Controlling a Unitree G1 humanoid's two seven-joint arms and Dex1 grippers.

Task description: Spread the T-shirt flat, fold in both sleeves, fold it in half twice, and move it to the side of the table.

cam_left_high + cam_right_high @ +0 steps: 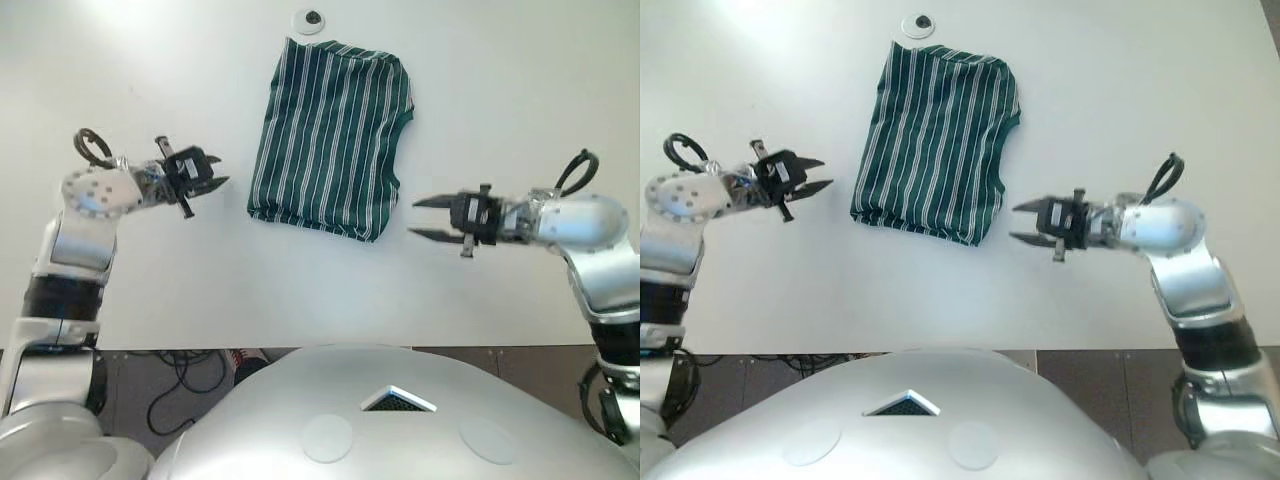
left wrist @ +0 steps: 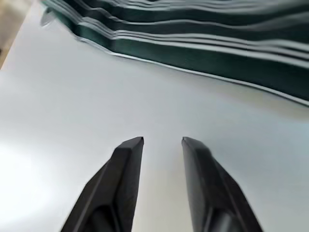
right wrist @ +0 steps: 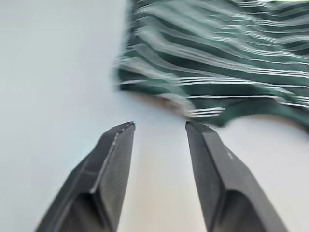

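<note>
Folded T-shirt (image 1: 330,140) at the far middle of the white bench (image 1: 500,80). Dark green with thin white stripes, a compact rectangle, slightly rumpled at the near edge. Just past its far edge, a small round disc (image 1: 311,20). Off the left edge, left pincer (image 1: 222,171), released and empty. Near the near right corner, right pincer (image 1: 413,218), likewise released, not touching cloth.

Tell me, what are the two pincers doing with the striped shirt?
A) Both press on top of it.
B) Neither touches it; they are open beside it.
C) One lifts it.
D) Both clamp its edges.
B: the left pincer and right pincer hang open either side of the T-shirt.
</note>
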